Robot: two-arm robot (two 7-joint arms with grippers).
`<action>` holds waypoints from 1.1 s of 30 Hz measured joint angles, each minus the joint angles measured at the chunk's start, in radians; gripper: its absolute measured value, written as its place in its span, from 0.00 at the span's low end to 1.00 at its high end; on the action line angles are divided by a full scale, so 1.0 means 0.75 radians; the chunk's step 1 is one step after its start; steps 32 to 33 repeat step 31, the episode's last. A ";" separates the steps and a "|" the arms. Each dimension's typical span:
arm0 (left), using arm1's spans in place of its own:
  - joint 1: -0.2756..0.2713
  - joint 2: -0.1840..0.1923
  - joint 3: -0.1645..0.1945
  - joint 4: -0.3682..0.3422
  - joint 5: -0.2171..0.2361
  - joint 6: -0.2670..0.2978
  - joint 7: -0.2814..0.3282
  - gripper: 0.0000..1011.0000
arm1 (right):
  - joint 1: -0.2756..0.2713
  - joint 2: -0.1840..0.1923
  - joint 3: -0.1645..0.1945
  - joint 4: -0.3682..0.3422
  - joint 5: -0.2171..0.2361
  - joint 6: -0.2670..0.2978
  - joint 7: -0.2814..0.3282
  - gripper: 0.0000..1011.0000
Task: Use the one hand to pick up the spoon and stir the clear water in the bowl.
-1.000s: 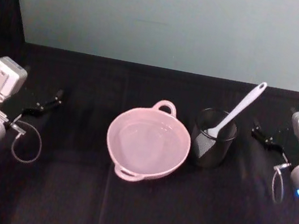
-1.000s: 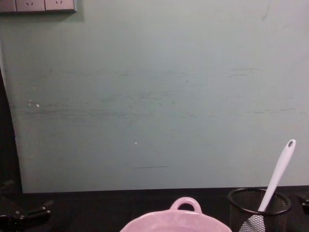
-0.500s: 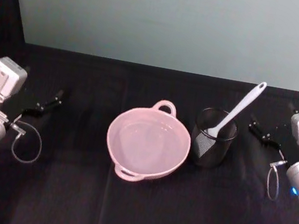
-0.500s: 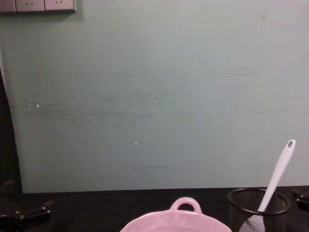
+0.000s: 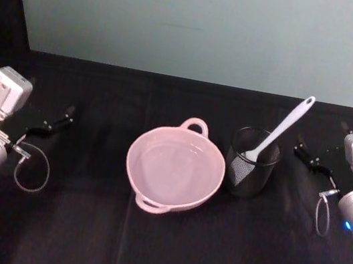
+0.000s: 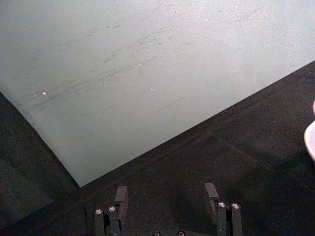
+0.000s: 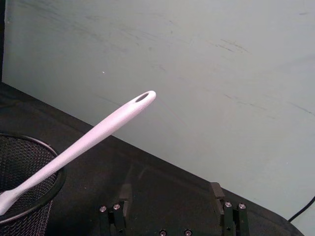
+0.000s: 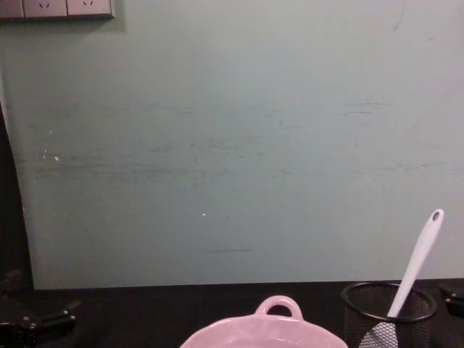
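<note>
The pale pink bowl [image 5: 175, 168] sits mid-table with clear water [image 5: 168, 171] barely showing inside; its loop handle and rim [image 8: 278, 307] rise at the bottom of the chest view. The white spoon [image 5: 281, 128] stands tilted in a black wire-mesh cup [image 5: 252, 162] right of the bowl, handle tip pointing up and away. In the right wrist view the spoon [image 7: 98, 132] slants out of the cup [image 7: 24, 196]. My right gripper [image 5: 309, 157] is open just right of the cup, apart from the spoon. My left gripper [image 5: 55, 121] rests open at the far left.
A black cloth covers the table [image 5: 163, 252], with a pale green wall [image 5: 207, 29] close behind. Cable loops hang by each wrist. Open cloth lies in front of the bowl and between it and each arm. The bowl's edge [image 6: 311, 140] shows in the left wrist view.
The right arm has shifted slightly inward toward the mesh cup, then held. The left arm, bowl and spoon are unmoved.
</note>
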 joint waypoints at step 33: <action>0.000 0.000 0.000 0.000 0.000 0.000 0.000 1.00 | 0.000 0.002 -0.002 0.000 0.003 0.000 0.002 0.99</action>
